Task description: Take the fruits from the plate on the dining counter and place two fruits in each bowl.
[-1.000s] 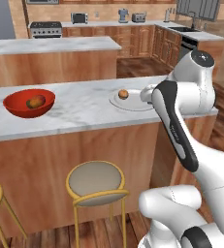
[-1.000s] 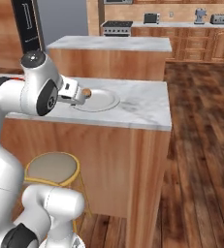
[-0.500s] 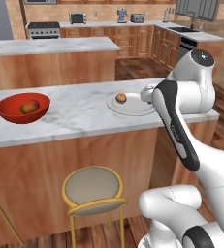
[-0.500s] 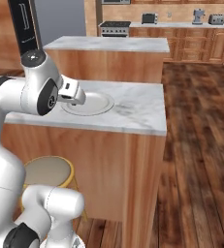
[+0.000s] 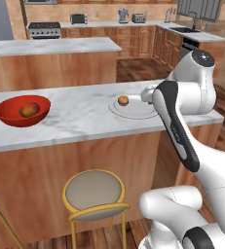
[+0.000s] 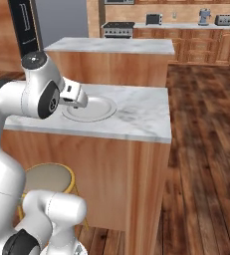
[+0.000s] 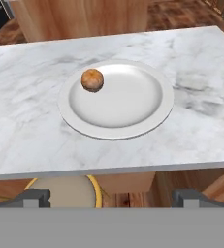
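Observation:
On the marble dining counter (image 5: 80, 114) a pale plate (image 5: 138, 111) holds one small orange-brown fruit (image 5: 123, 100) on its far left part. Further left stands a red bowl (image 5: 7, 116) with an orange-red fruit (image 5: 29, 109) inside. My gripper (image 5: 148, 95) hovers by the plate's right edge, partly hidden behind my own arm. Seen from the hand, the fruit (image 7: 92, 80) rests at the upper left of the plate (image 7: 128, 104), and the gripper (image 7: 111, 197) is open, fingertips (image 7: 33, 197) wide apart with nothing between them. From the right, the gripper (image 6: 77, 102) sits over the plate (image 6: 94, 107).
Below the counter stands a round stool (image 5: 95, 190), seen from the hand as a stool (image 7: 65, 191) under the counter edge. A shorter marble island (image 5: 50, 46) lies behind. Wood floor (image 6: 206, 149) stretches to the right of the counter end.
The whole picture has shifted slightly, so the base has moved. My gripper has stayed open near the plate. The fruit beside it in the right base view is now hidden by my hand.

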